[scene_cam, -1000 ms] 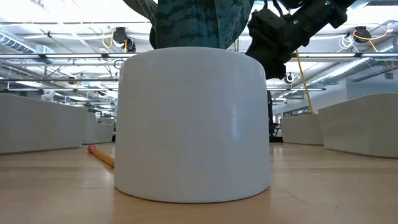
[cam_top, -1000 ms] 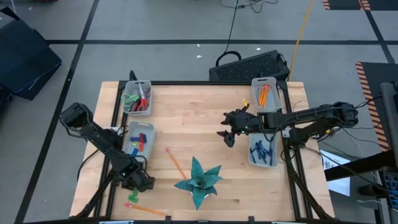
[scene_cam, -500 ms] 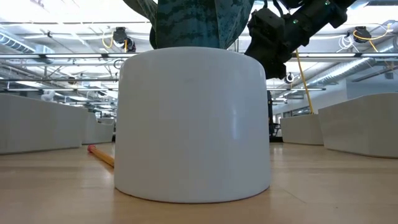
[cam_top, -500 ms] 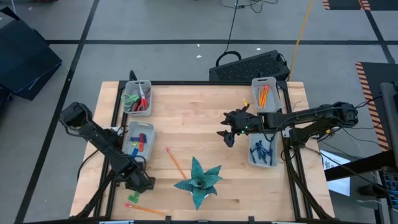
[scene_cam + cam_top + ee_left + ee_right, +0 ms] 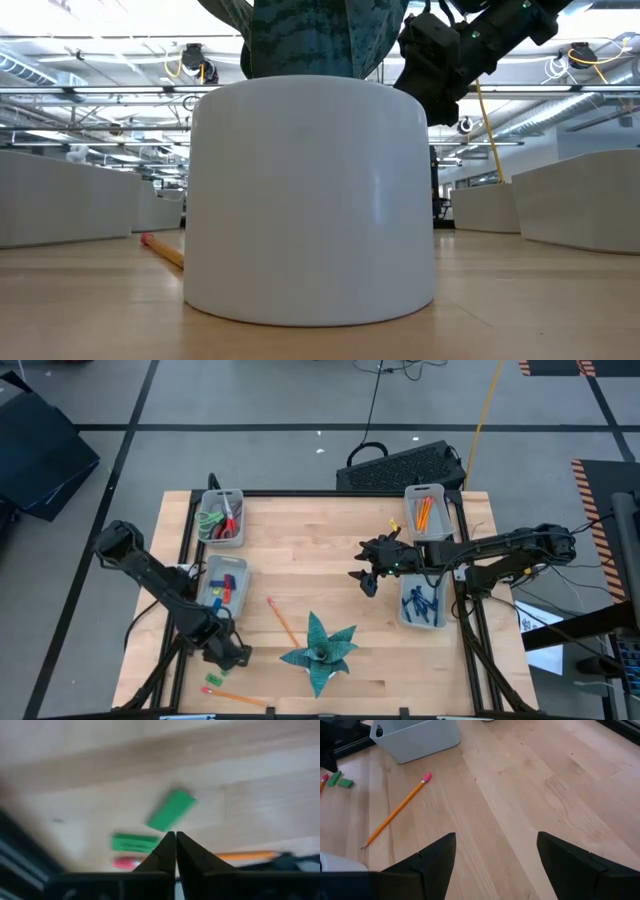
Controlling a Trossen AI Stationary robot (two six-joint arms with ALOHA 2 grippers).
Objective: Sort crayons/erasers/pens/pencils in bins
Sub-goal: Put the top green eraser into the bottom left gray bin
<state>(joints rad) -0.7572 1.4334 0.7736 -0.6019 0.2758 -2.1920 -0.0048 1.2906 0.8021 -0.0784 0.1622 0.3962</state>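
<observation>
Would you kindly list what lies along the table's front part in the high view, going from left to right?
Left hand → loose orange pencil → teal plant → bin of blue pens.

There are no words, numbers or signs to read in any of the views. The small flat green eraser [image 5: 134, 842] has a faint mark on its top, but it is too blurry to read.
</observation>
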